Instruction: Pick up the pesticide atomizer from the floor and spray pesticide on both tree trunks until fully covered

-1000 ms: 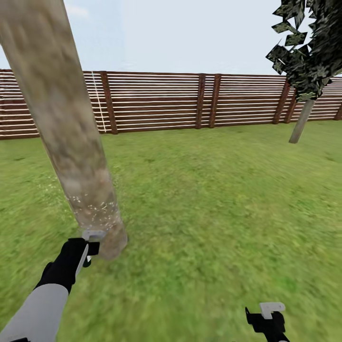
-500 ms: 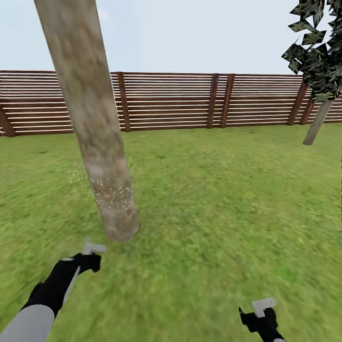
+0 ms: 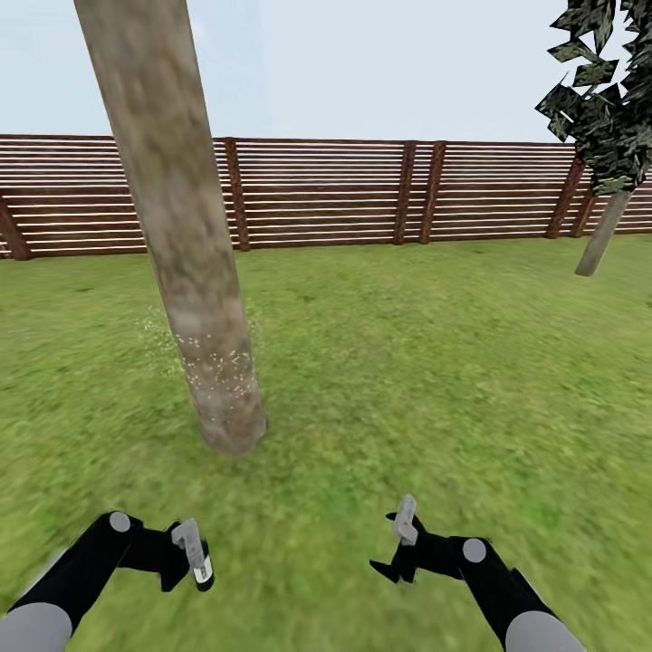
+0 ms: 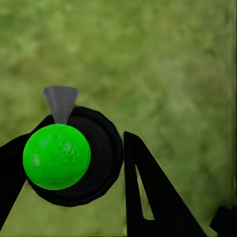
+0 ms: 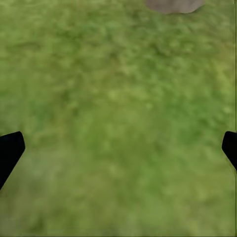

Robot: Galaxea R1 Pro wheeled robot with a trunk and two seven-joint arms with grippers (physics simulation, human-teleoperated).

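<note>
Grass lawn (image 3: 407, 362) and a slatted fence (image 3: 362, 190) are seen behind. At lower left, the left gripper (image 3: 192, 554) is shown drawn back from the near trunk (image 3: 195, 272), clamped on the atomizer (image 4: 57, 156). White pesticide specks (image 3: 217, 367) are confined to the trunk's lower part, so coverage is judged incomplete. At lower right, the right gripper (image 3: 398, 543), now raised inward, is held wide open and empty. The second tree (image 3: 602, 231) is left at upper right.

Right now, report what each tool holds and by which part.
Left tool clamps the atomizer around its black body below the green top. Right tool holds nothing.
</note>
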